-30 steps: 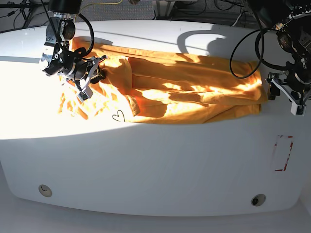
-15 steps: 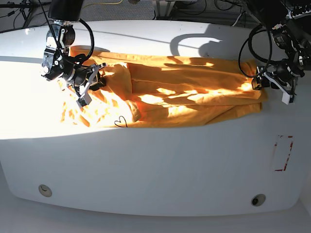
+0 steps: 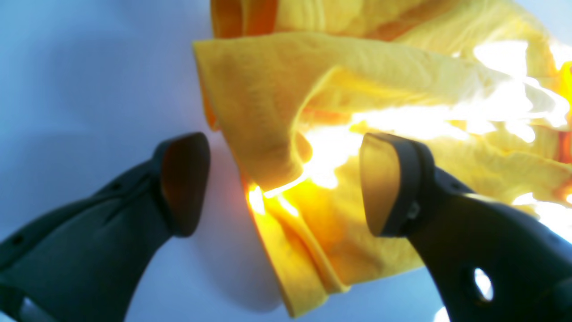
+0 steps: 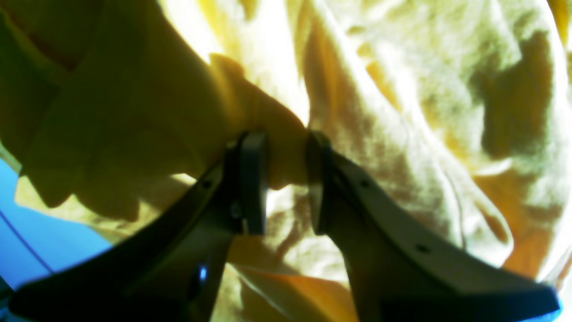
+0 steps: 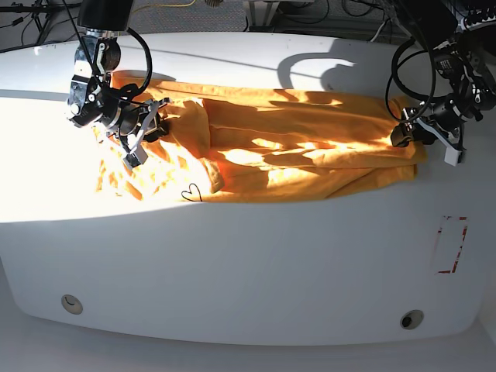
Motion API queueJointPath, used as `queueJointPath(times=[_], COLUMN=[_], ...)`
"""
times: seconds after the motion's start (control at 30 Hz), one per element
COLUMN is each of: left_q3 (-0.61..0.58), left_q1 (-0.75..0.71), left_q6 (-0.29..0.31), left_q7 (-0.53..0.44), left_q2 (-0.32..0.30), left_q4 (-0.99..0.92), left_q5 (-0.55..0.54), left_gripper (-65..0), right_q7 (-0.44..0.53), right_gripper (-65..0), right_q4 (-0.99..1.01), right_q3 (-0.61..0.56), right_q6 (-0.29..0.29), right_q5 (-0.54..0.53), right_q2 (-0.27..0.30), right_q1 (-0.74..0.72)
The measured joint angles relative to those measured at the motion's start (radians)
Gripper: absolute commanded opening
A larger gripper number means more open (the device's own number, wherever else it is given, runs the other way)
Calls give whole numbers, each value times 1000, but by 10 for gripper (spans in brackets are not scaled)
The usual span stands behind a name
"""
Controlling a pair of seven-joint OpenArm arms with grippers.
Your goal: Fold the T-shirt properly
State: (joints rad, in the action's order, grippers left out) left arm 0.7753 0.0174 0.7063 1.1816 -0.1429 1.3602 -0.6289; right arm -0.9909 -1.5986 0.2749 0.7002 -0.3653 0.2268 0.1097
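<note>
The T-shirt (image 5: 263,159) lies lengthwise across the far half of the white table (image 5: 248,263), partly gathered into long folds, its small black heart drawing (image 5: 191,192) on the edge nearest the camera. Judged from its creases and drooping folds, the cloth is light, soft and limp: it will sag wherever it is not supported and will not hold a shape, so it is best taken at hems and corners, through all the layers, rather than mid-panel.

Toward the heart-drawing end of the shirt, the right gripper (image 5: 142,128) is clamped on a bunched ridge of fabric; in the right wrist view its fingers (image 4: 254,179) stand narrowly apart with a pinch of cloth filling the gap between them.

At the end of the shirt farthest from the heart, the left gripper (image 5: 425,133) sits at the folded edge. In the left wrist view its fingers (image 3: 185,181) are spread wide, one over bare table, the other over the cloth, with a folded corner between them, held by neither.
</note>
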Motion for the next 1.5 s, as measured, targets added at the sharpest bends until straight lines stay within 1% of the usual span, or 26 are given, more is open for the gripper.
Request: queueJointPath(times=[0.03,0.13,0.17,0.2,0.23,0.27,0.3,0.33,0.37,0.4,0.43,0.5,0.6,0.73,0.83,0.87,0.93,0.97,1.03,1.13,1.23,1.33,1.4,1.5], left_q3=[1,-5,-18,-38,-64,-84,-97,-112,-119,-122,-122,-123,-134,-170,-174,-176,-182,-195,-228,-306,-396,-479,-523,-589], left_q1=[3,20,23,25,26,28,29,30,31,30,30,28,22,-1,-39,-53,-78,-89,-99,-108,-105,-106,-106,-77], left_q6=[1,2,2,2,2,2,1,2,0,0,-1,-2,-6,-122,-137,-152,-140,-153,-145,-143,-142,-136,-139,-144], left_q7=[-3,-5,-8,-11,-20,-18,-21,-18,-17,-21,-21,-27,-40,-45,-26,-22,-14,-14,-8,-27,-31,-29,-19,-8], left_q2=[0,-3,-3,-8,-13,-13,-11,-10,-5,1,6,10,10,23,29,32,25,20,5,-22,-27,-17,-3,37], left_q4=[-10,-36,-42,-48,-52,-53,-54,-55,-56,-58,-63,-67,-54,29,143,182,282,323,411,520,584,595,593,577], left_q5=[-7,-12,-12,-12,-10,-10,-7,-5,-4,-2,-5,-5,5,41,46,58,56,70,69,51,45,34,48,71], left_gripper=[-161,-210,-250,-275,-319,-379,-400,-467,-510,-536,-578,-606,-611,-612,-612,-612,-612,-612,-612,-612,-612,-611,-610,-610], right_q7=[-1,-3,-8,-9,-11,-11,-11,-11,-11,-11,-11,-11,-11,-11,-11,-11,-9,-8,-8,-8,-8,-8,-8,-9], right_gripper=[-498,-498,-498,-498,-498,-498,-498,-498,-498,-498,-498,-498,-498,-498,-498,-498,-498,-498,-498,-498,-498,-498,-498,-498], right_q4=[-5,-16,-19,-21,-22,-22,-23,-23,-23,-23,-23,-23,-23,-23,-23,-23,-23,-23,-23,-23,-23,-23,-23,-23], right_q3=[0,0,0,0,0,0,0,0,0,0,0,0,0,0,0,1,2,2,2,1,1,1,1,1], right_q6=[0,0,0,0,0,0,0,0,0,0,0,0,0,0,0,0,0,0,0,0,0,0,0,0], right_q5=[0,-1,0,0,2,3,3,3,3,3,2,2,3,2,-1,-1,0,-1,-1,-2,-2,-1,-1,0], right_q2=[0,0,0,0,0,-1,-2,-2,-2,-2,-2,-2,-2,-3,-2,-2,-2,-3,-5,-5,-5,-5,-5,-5], right_q1=[3,11,12,13,13,13,13,13,13,13,13,14,14,14,15,16,16,17,16,16,16,16,16,16])
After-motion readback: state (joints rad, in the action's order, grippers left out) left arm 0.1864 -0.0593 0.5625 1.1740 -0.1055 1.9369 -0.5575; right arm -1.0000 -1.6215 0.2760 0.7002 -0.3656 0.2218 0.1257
